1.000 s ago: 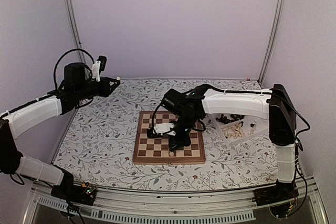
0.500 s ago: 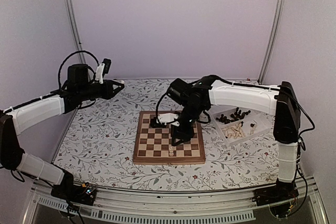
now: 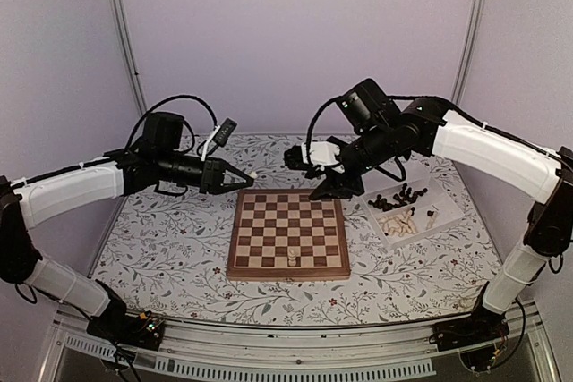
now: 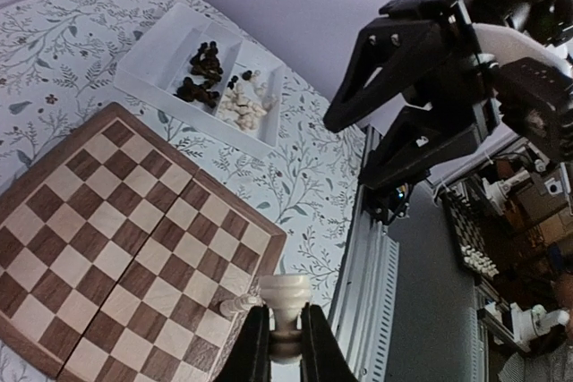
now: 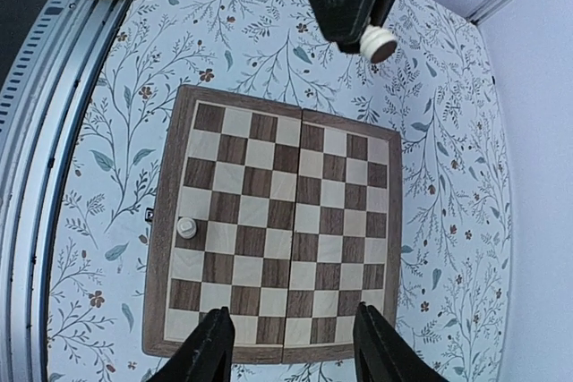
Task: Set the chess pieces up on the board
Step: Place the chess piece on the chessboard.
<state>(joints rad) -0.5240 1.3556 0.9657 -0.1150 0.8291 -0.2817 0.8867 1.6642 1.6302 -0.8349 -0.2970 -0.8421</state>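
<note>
The board (image 3: 288,232) lies mid-table with one pale chess piece (image 3: 291,258) upright on a square by its near edge; this piece (image 5: 186,227) also shows in the right wrist view. My left gripper (image 3: 243,182) hovers over the board's far-left corner, shut on another pale piece (image 4: 285,297) by its stem, base outward. Above the far-right edge of the board (image 5: 277,221), my right gripper (image 5: 295,346) hangs open with nothing in it. More pale and dark pieces (image 3: 403,207) lie in the tray.
A white partitioned tray (image 3: 445,209) sits right of the board, dark pieces in the far section and pale ones in the nearer. The two grippers are close together above the board's far edge. The aluminium rail (image 3: 269,360) runs along the near table edge.
My right gripper opened, left the pale piece standing near the board's front edge, then rose and pulled back to the far right. My left arm swung in toward the board.
</note>
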